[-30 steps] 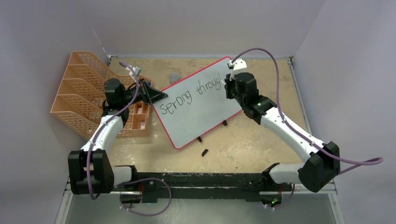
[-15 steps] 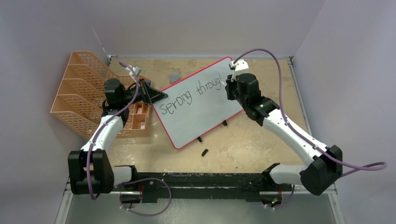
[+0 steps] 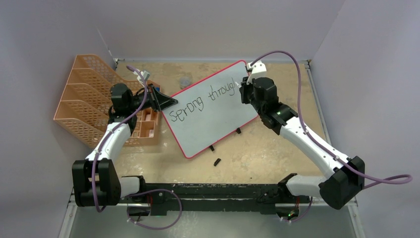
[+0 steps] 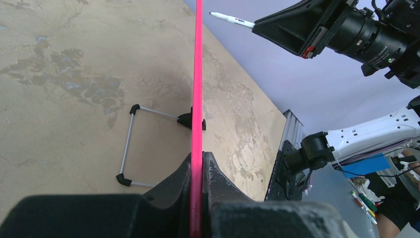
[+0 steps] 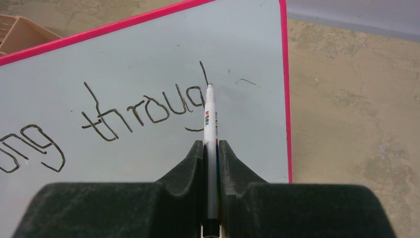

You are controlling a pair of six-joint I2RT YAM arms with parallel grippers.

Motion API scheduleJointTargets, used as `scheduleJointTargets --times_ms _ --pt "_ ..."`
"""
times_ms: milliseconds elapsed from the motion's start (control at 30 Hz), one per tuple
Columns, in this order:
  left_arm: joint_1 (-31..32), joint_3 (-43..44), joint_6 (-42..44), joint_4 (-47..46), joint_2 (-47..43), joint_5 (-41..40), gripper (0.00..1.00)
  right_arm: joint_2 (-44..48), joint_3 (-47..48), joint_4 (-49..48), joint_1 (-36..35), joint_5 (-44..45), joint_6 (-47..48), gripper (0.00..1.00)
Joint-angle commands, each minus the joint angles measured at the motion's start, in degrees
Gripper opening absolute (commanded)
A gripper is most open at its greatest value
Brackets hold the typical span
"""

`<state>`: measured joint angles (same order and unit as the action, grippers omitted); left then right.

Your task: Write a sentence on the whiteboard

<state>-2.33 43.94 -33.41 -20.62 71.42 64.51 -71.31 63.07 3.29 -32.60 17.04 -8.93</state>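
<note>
on your desk [image 3: 257, 148]: whiteboard [image 3: 213, 124], edge clamped by left end effector [image 4: 197, 162]; right end effector [image 5: 211, 148] grips marker [image 5: 210, 111], tip at end of sentence [image 5: 143, 111], bare desk beyond.

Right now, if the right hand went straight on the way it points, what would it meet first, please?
The whiteboard: the right hand's marker tip is at its face by the last stroke of the sentence; contact is unclear.

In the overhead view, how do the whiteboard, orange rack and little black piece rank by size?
1. Whiteboard and orange rack: about alike, too close to rank.
2. Black piece: by far the smallest.
</note>
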Motion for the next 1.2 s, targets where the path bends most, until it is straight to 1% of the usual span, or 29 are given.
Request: scheduleJointTargets --times_ms 0,433,633,1167 --pt "1.57 1.04 2.38 1.29 0.33 3.14 0.00 -0.94 0.73 -2.89 0.08 0.38 0.28 0.00" --pt "1.56 1.03 2.38 1.20 0.39 3.34 0.00 -2.40 1.24 -3.03 0.03 0.53 0.67 0.00" --pt "1.62 1.06 2.40 1.20 0.39 3.51 0.00 -2.97 1.68 -4.67 0.05 0.85 0.84 0.00" --pt "1.58 1.06 2.48 1.20 0.22 3.45 0.00 -3.71 1.36 -5.27 0.68 3.58 1.11 0.00"
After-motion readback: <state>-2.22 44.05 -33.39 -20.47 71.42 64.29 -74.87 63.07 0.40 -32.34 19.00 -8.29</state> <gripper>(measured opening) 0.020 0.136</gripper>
